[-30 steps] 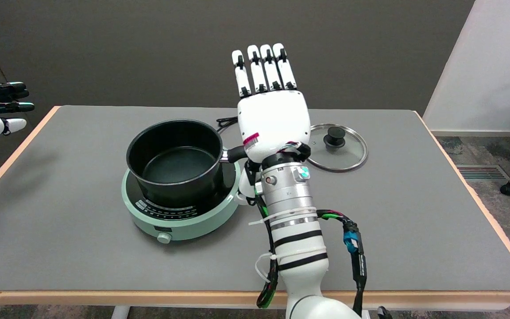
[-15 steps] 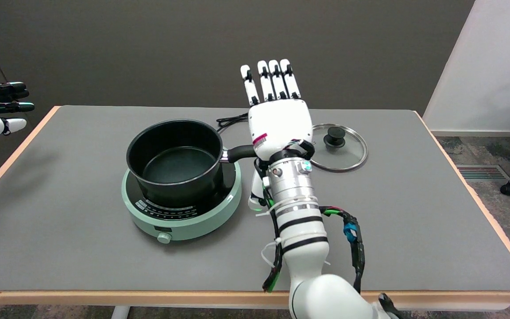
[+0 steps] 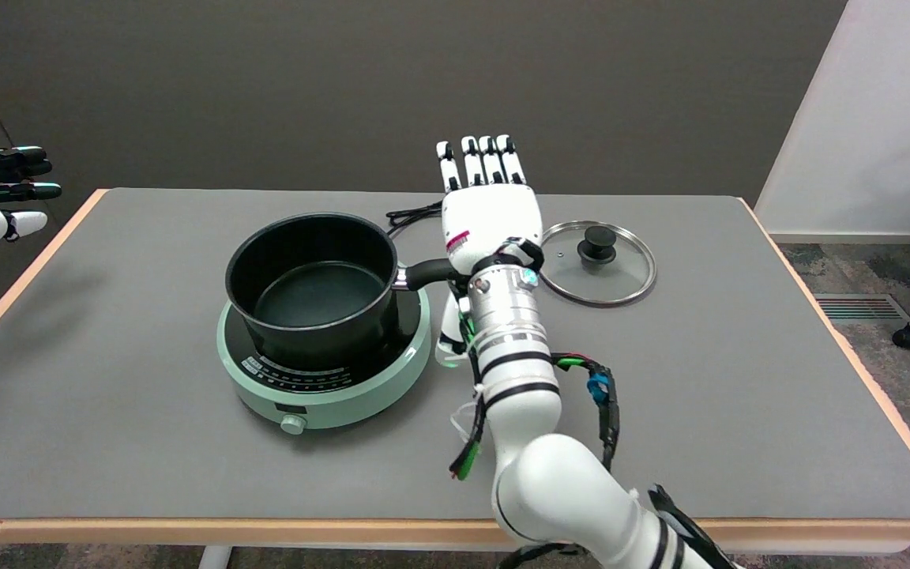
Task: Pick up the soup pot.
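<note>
Black soup pot (image 3: pixel 313 288) sits on a green cooker (image 3: pixel 325 379), just left of the right hand (image 3: pixel 486 217). Fingers are straight and apart, holding nothing, palm over the pot's handle (image 3: pixel 427 273), probably to grasp it.

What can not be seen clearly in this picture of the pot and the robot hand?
All in the head view:
- Outer end of the soup pot handle: hidden under the right robot hand, so contact cannot be told.
- Palm side: hidden by the back of the hand.
- Cooker panel markings: too small to read.
- Cord end: hidden behind the hand.
</note>
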You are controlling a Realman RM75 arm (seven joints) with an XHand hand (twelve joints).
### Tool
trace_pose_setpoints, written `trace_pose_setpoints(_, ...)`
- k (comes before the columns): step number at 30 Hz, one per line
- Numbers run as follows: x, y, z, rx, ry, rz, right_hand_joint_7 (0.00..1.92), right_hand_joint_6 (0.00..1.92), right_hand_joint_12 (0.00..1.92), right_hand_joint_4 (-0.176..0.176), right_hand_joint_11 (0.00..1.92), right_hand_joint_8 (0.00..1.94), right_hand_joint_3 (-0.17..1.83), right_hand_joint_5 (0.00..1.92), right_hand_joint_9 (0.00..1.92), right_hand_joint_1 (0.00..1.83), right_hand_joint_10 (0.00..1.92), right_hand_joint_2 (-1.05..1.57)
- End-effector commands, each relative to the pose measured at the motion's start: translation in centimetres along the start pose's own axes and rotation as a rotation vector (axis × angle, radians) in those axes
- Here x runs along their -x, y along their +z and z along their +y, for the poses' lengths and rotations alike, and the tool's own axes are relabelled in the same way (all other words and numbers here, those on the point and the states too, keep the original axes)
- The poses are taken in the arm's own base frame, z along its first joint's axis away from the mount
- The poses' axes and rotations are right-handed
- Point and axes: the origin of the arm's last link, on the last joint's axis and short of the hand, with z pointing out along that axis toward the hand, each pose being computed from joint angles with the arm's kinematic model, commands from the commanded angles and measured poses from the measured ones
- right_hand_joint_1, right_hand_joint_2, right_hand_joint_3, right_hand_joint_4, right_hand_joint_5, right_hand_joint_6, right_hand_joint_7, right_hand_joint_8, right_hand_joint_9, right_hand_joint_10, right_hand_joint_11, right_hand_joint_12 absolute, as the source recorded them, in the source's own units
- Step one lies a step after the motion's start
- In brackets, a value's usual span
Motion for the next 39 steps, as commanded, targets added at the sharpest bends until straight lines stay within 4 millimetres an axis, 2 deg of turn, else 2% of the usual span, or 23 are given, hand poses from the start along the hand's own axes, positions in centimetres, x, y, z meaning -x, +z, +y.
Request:
trace_pose_setpoints(1,0.0,2.1,-3.9,0.035,-0.008,-0.085,0.05,0.05,0.05,0.033,0.05,0.05,0.84,0.05,0.05,1.25,0.05,-0.81)
trace_pose_setpoints(8,-0.8,1.5,-7.3,0.007,-0.031,-0.082,0.05,0.05,0.05,0.031,0.05,0.05,0.86,0.05,0.05,1.25,0.05,-0.82)
trace_pose_setpoints(11,-0.5,0.9,-7.8,0.039,-0.05,-0.105,0.05,0.05,0.05,0.027,0.05,0.05,0.87,0.05,0.05,1.25,0.05,-0.82)
trace_pose_setpoints(19,0.8,0.4,-6.6,0.145,-0.077,-0.161,0.05,0.05,0.05,0.029,0.05,0.05,0.87,0.05,0.05,1.25,0.05,-0.82)
trace_pose_setpoints(27,1.5,-0.1,-6.3,0.207,-0.097,-0.199,0.04,0.04,0.04,0.03,0.04,0.04,0.89,0.04,0.04,1.25,0.04,-0.83)
trace_pose_setpoints(39,2.0,0.8,-6.5,0.215,-0.1,-0.218,0.04,0.04,0.04,0.034,0.04,0.04,0.92,0.04,0.04,1.25,0.04,-0.83)
